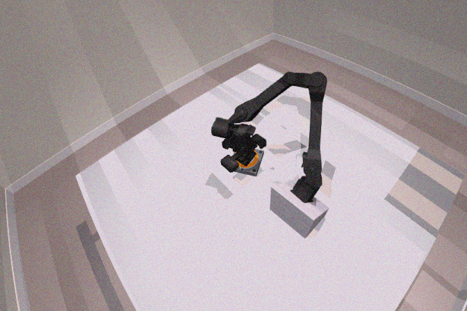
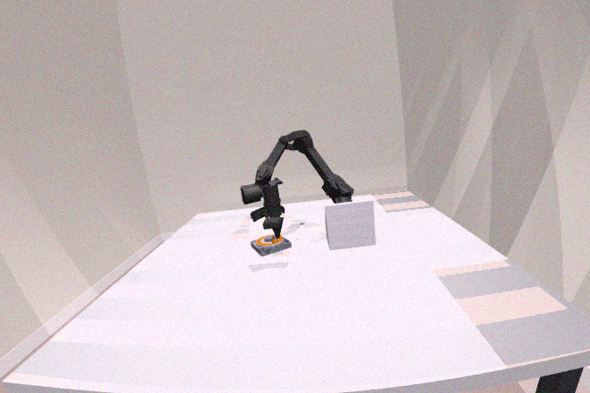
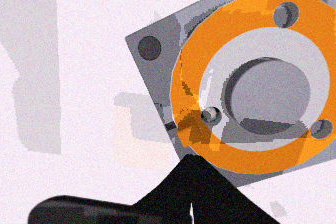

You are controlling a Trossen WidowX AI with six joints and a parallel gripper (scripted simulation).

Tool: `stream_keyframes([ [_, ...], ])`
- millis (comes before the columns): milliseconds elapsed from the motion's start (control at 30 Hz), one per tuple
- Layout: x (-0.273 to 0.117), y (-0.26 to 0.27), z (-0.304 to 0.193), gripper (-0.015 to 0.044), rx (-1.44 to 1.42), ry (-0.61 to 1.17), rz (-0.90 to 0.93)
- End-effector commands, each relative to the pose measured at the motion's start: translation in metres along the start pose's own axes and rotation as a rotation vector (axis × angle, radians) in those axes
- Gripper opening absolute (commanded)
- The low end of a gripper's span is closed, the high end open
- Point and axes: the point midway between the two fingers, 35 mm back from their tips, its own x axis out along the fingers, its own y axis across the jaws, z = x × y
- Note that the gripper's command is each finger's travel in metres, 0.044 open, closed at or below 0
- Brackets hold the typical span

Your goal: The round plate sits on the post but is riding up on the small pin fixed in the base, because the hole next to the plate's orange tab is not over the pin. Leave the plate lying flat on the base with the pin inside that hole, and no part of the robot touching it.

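1 arm [image 1: 312, 121], fingers clenched on nothing, above the round plate [image 3: 249, 160].
Top: arm hides most of the plate on its base [image 1: 256, 169]; exterior: base on the desk [image 2: 268, 319] beside a grey block [image 2: 349, 225]; wrist: fingertips at the plate's near edge.

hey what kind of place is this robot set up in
Likely a bare test cell for robot trials: one pale table, a black arm on a block mount, a small fixture base, and plain surrounding walls.

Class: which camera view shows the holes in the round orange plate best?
The wrist view: the plate is large in the upper right of the frame, with three small holes visible. In the top view the gripper hides most of it; in the exterior view it is too small for holes to show.
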Motion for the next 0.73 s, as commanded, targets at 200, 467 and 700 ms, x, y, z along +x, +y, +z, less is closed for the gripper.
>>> stream_keyframes([
  [200, -0.042, 0.001, 0.000, 0.0000, 0.005, -0.006, 0.007],
  [467, -0.034, 0.001, 0.001, 0.0000, 0.000, -0.012, 0.006],
  [700, -0.034, 0.001, 0.001, 0.0000, 0.000, -0.012, 0.006],
])
